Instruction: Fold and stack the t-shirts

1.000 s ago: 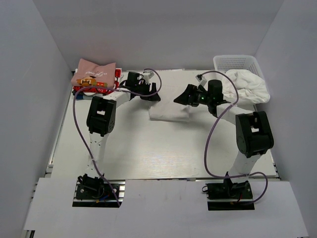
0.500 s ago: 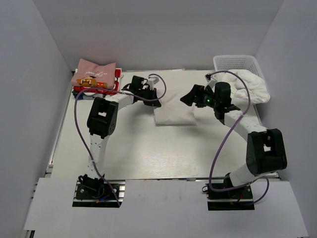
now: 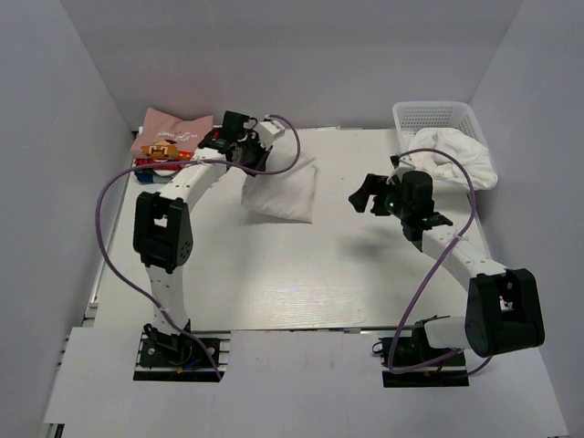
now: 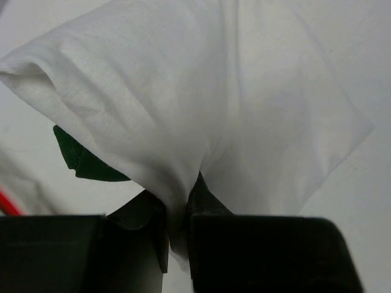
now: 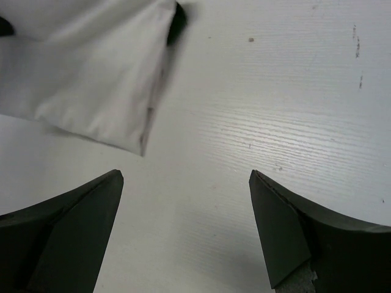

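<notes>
One soft, creased off-white shirt (image 4: 256,110) pinched in the left hand (image 4: 177,229).

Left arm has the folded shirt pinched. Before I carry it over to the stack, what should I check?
1. Left gripper shut on the folded off-white shirt: ok.
2. Fold intact: cannot tell; the shirt hangs from one pinched edge, and a dark green patch peeks out underneath.
3. Right gripper open and apart from the shirt: ok.
4. Stack of folded shirts, pink one on top, in view at the far left with its top bare: ok.
5. Shirt's lower edge off the white table: cannot tell.
</notes>
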Tool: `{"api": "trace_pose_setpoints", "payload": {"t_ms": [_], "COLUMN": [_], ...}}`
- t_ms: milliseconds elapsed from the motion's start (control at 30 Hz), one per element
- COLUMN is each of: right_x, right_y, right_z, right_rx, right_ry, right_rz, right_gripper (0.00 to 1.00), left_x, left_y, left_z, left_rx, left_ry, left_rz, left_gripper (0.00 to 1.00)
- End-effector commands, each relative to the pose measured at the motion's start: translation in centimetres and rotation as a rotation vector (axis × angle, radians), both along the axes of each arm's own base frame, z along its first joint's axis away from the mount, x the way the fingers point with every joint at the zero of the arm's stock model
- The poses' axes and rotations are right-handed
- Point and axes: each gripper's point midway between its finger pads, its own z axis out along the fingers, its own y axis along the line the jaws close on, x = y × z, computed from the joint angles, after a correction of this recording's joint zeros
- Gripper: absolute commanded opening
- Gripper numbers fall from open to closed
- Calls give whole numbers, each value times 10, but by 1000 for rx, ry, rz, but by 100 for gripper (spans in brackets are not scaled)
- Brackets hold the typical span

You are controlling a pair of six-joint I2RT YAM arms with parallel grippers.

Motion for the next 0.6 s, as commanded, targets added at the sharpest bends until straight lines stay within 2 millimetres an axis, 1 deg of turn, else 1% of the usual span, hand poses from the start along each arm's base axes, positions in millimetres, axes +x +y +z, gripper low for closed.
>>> {"api": "trace_pose_setpoints", "payload": {"t_ms": [0, 33, 67, 100, 133, 167, 200, 233, 267, 300, 367, 400, 467, 500, 533, 567], "right_x": [5, 5, 7, 7, 7, 8, 8, 8, 9, 9, 10, 10, 13, 14, 15, 15], "right_y": [-10, -10, -12, -11, -11, -12, -10, -11, -11, -11, -11, -11, -13, -13, -13, -14], "right_z": [3, 3, 1, 0, 1, -2, -4, -4, -5, -7, -7, -13, -15, -17, -18, -22], "right_rx": [-42, -47, -48, -48, -49, -51, -54, -53, -56, -56, -59, -65, -74, -78, -80, -85], "right_ry": [-37, -40, -32, -29, -31, -25, -18, -14, -12, -6, -5, 14, 23, 33, 39, 54], "right_rz": [-40, -39, -46, -46, -44, -48, -45, -49, -49, -48, -50, -49, -61, -65, -65, -67], "right_gripper": [90, 90, 90, 90, 90, 90, 90, 90, 90, 90, 90, 90, 90, 90, 90, 90], "left_x": [11, 16, 20, 20, 28, 31, 36, 40, 44, 50, 56, 59, 66, 68, 72, 73], "left_y": [47, 60, 69, 77, 89, 95, 101, 107, 119, 125, 142, 148, 163, 167, 173, 181], "left_z": [68, 72, 84, 87, 106, 110, 110, 124, 128, 141, 153, 160, 170, 189, 186, 191], "left_rx": [149, 170, 177, 187, 188, 189, 201, 206, 208, 213, 212, 209, 205, 202, 213, 200], "left_ry": [-187, -203, -228, -225, -260, -262, -259, -279, -281, -311, -343, -365, -402, -446, -442, -452], "left_rz": [47, 69, 98, 105, 124, 137, 140, 145, 168, 173, 198, 211, 227, 225, 228, 232], "left_gripper": [0, 0, 0, 0, 0, 0, 0, 0, 0, 0, 0, 0, 0, 0, 0, 0]}}
